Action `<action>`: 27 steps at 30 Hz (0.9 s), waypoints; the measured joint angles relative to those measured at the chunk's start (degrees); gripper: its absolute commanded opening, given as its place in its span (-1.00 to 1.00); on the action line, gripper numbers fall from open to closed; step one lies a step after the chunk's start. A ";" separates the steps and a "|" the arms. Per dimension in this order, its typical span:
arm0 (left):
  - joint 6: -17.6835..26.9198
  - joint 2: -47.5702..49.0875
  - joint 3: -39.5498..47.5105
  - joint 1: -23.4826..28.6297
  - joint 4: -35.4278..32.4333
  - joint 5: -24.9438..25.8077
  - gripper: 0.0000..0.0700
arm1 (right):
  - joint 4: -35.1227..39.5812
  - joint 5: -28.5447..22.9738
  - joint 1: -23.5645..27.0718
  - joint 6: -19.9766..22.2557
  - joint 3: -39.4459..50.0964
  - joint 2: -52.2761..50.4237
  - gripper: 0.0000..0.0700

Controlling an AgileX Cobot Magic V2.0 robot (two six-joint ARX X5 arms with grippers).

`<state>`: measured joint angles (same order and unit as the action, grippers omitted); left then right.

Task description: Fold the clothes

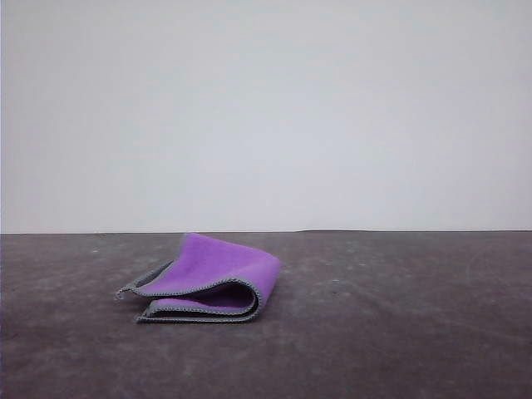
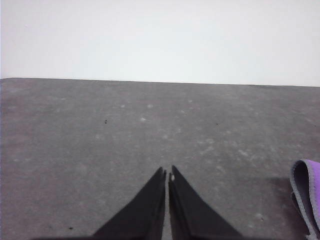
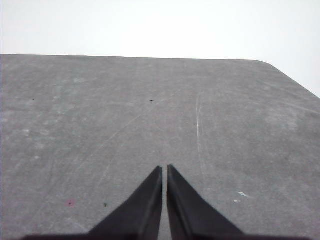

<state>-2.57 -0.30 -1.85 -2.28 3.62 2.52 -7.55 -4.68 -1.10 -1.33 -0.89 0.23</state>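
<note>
The clothes (image 1: 208,278) are one small cloth lying folded over on the dark table, left of centre in the front view, purple side up with light-grey stitched edging along the layered front edge. A corner of the clothes (image 2: 307,192) also shows in the left wrist view, off to the side of the fingers. My left gripper (image 2: 167,172) is shut with nothing held, its black fingertips together well above the bare tabletop. My right gripper (image 3: 164,168) is likewise shut and holds nothing, over bare tabletop with the clothes out of its view.
The dark grey table (image 1: 399,332) is scuffed and speckled, and it ends at a far edge against a plain white wall (image 1: 266,116). In the right wrist view the table's rounded far corner (image 3: 270,63) shows.
</note>
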 measured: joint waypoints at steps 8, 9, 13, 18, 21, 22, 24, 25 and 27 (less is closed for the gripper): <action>0.00 0.00 0.00 0.00 0.00 0.00 -1.00 | 1.17 0.02 0.00 0.00 0.00 0.00 -0.96; 0.00 0.00 0.00 0.00 0.00 0.00 -1.00 | 1.29 0.02 0.00 0.00 0.00 0.00 -0.96; 0.00 0.00 0.00 0.00 0.00 0.00 -1.00 | 1.33 0.01 0.00 0.00 0.00 0.00 -0.96; 0.00 0.00 0.00 0.00 0.00 0.00 -1.00 | 1.33 0.00 0.00 0.00 0.00 0.00 -0.96; 0.00 0.00 0.00 0.00 -0.02 0.00 -1.00 | 1.33 0.00 0.00 0.00 0.00 0.00 -0.96; 0.00 0.00 0.00 0.00 0.00 0.00 -1.00 | 1.33 0.01 0.00 0.00 0.00 0.00 -0.96; 0.00 0.00 0.00 0.00 0.00 0.00 -1.00 | 1.33 0.00 0.00 0.00 0.00 0.00 -0.96; 0.00 0.00 0.00 0.00 0.00 0.00 -1.00 | 1.33 0.01 0.00 0.00 0.00 0.00 -0.96; 0.00 0.00 0.00 0.00 0.00 0.00 -1.00 | 1.33 0.01 0.00 0.00 0.00 0.00 -0.96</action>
<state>-2.57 -0.30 -1.85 -2.28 3.62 2.52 -6.22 -4.67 -1.10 -1.32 -0.89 0.23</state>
